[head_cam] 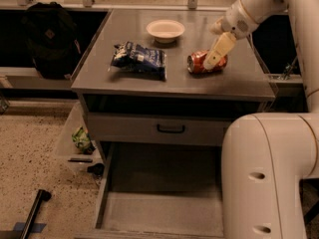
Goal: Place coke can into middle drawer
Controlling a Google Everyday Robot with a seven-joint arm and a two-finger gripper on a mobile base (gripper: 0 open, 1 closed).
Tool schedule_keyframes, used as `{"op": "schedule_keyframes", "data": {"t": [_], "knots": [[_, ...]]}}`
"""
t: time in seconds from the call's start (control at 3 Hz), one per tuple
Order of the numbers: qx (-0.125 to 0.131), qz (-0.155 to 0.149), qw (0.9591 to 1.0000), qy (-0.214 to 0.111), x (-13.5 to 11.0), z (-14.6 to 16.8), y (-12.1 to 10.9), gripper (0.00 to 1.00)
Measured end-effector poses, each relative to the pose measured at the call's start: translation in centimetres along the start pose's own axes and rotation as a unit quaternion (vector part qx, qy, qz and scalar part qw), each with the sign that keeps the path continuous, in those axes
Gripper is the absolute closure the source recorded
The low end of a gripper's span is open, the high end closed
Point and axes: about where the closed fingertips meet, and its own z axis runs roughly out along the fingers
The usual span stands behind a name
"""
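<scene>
The coke can (198, 62) lies on its side on the grey cabinet top (149, 86), right of centre, its silver end facing left. My gripper (213, 51) comes down from the upper right and is open. One cream finger (218, 50) reaches over the can's right part and covers it. The middle drawer (159, 213) is pulled out below the cabinet front, with a bare grey floor and nothing in it. My arm's big white body (264, 173) covers the drawer's right side.
A blue-and-white snack bag (139, 59) lies left of the can and a white bowl (165, 30) stands behind it. The closed upper drawer front has a black handle (170, 129). A black backpack (50, 39) and a clear bin (79, 138) stand to the left.
</scene>
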Motion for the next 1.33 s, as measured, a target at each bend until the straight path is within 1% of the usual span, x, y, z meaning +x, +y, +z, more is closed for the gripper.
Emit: {"op": "schedule_keyframes", "data": {"t": [0.33, 0.67, 1.0, 1.33], "knots": [[-0.017, 0.051, 0.9985, -0.009, 5.15, 4.24, -1.22, 0.0], [-0.017, 0.051, 0.9985, -0.009, 5.15, 4.24, -1.23, 0.0], [-0.017, 0.051, 0.9985, -0.009, 5.15, 4.24, -1.23, 0.19], [-0.017, 0.051, 0.9985, -0.009, 5.15, 4.24, -1.23, 0.42]]}}
